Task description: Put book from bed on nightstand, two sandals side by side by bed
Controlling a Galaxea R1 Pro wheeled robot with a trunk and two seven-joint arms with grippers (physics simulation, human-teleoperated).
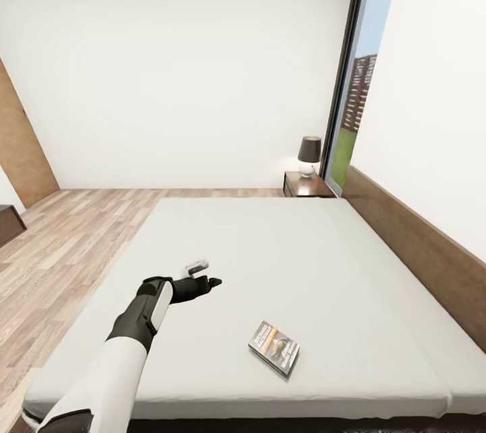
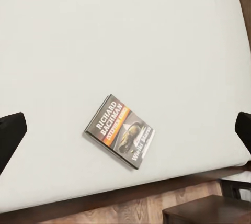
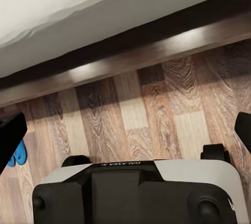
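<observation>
One arm out: left gripper (image 1: 208, 279) hovers above the bed (image 1: 283, 244), fingers spread wide, nothing held | book (image 1: 274, 347) flat on the mattress near the side edge closest to me, right of that gripper, apart from it | nightstand (image 1: 307, 185) with lamp (image 1: 309, 155) at far corner | right gripper (image 3: 125, 130) parted, empty, over wood floor (image 3: 157, 114); blue sandal (image 3: 18, 153) beside it.

Book (image 1: 275, 347) flat, cover up, on bed (image 1: 304, 251), blue sandal (image 3: 19, 153) on floor
</observation>
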